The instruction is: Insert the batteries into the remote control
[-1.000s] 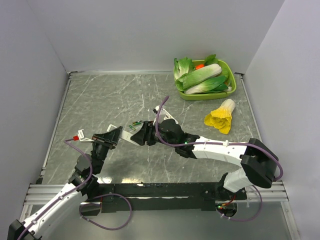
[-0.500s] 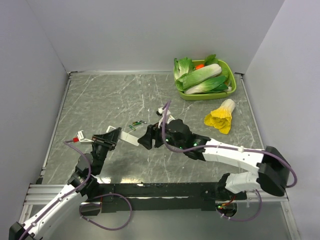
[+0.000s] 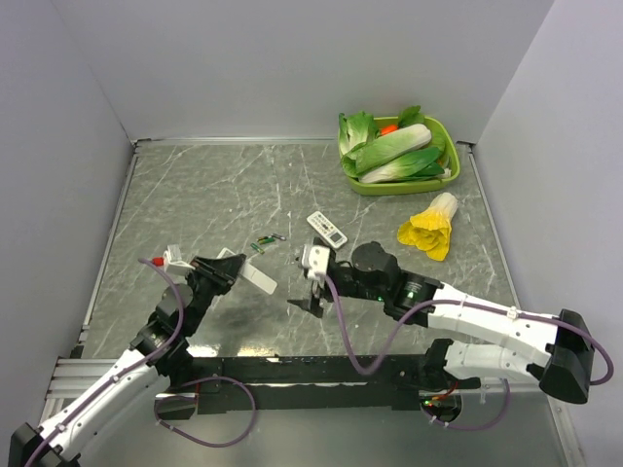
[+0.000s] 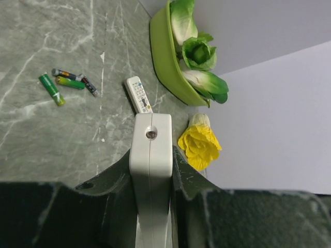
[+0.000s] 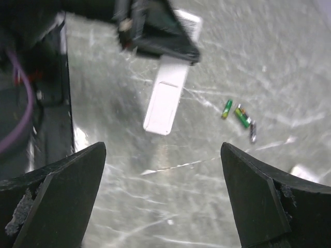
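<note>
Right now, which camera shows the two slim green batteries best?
Left wrist view: the two slim green cylindrical batteries lie sharp and unobstructed on the grey marbled tabletop, beside small dark pieces. The right wrist view shows them smaller and slightly blurred. The top external view shows only a tiny greenish cluster.

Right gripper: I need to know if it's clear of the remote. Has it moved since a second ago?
Yes. In the top view the right gripper has backed toward the near edge and rightward, away from the batteries.
</note>
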{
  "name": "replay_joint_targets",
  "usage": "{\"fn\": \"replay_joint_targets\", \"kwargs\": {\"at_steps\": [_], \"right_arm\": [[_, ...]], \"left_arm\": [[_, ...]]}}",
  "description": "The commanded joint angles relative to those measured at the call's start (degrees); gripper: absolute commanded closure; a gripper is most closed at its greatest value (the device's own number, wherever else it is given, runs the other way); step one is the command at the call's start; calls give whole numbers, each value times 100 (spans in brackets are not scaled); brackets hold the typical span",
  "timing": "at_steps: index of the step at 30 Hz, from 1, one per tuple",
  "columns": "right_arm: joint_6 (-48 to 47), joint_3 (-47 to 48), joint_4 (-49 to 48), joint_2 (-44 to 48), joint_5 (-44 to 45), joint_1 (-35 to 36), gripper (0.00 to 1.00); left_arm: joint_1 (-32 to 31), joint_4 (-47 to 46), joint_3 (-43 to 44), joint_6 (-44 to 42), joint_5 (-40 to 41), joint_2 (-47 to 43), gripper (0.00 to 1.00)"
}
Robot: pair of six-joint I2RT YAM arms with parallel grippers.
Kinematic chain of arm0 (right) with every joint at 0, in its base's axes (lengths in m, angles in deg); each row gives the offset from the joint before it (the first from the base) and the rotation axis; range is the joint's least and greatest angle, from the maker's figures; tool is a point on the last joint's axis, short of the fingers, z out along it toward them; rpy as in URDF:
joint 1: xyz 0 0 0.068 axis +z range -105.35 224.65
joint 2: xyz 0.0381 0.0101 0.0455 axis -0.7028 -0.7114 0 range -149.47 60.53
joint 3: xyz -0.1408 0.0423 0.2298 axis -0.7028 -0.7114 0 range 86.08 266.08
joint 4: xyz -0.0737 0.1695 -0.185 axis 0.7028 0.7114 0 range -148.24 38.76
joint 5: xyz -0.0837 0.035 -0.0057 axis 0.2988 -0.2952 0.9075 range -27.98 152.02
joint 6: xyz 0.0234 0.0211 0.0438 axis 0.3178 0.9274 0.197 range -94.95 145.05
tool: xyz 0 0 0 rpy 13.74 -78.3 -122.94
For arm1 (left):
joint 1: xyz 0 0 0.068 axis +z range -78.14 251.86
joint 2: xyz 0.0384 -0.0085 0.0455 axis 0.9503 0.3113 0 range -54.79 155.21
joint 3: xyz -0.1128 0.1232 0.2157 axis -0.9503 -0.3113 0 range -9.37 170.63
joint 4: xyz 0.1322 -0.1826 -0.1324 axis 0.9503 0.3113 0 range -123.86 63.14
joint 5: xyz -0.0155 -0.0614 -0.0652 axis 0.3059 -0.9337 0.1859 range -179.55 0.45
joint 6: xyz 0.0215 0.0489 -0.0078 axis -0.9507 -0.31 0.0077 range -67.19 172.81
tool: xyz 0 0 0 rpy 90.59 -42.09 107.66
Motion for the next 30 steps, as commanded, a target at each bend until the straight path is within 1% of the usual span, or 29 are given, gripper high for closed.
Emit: {"fn": "replay_joint_targets", "kwargs": {"at_steps": [1,3,6,12,18,23,30], "right_arm": [[-2419,-467,-416,439,-695,116,0],[-2832,-407,-311,369,-793,177,0],[-3254,-292,-143,114,-705,344,0],[-3730,-178,-152,-342,-434,635,0],[-3898,-177,-502,-650,-204,776,0],[-3995,-177,-793,-835,42,819,1],[-4091,-19,-741,-1064,-54,820,0]], "left_arm": [[-9,42,597,-315,-491,332,98],[-9,-19,694,-359,-606,507,98],[-9,-116,817,-421,-914,709,98],[-9,-195,1116,-596,-1327,1026,98],[-9,-380,1186,-605,-1652,1246,98],[-9,-432,1213,-597,-1749,1255,98],[-9,-406,1257,-597,-1741,1264,98]]}}
